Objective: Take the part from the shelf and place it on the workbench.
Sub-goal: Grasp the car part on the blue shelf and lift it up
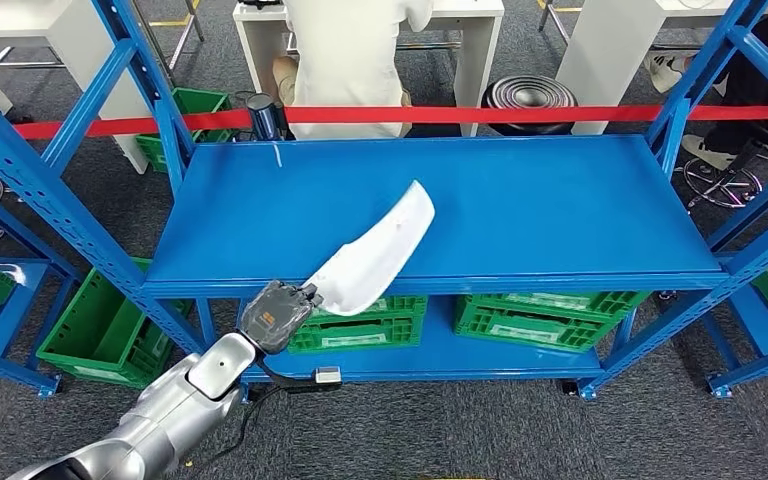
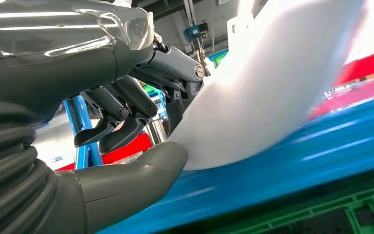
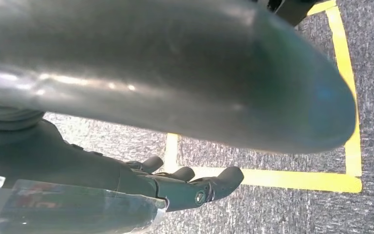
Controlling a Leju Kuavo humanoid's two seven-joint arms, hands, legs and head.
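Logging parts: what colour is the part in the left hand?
White part, clearest in the head view.

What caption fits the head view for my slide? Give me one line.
Left hand grips the near end of the white curved part over the front edge of the blue shelf.

White curved part (image 1: 378, 259) in the left hand (image 1: 282, 312), slanting up and away over the blue shelf (image 1: 560, 210) edge.
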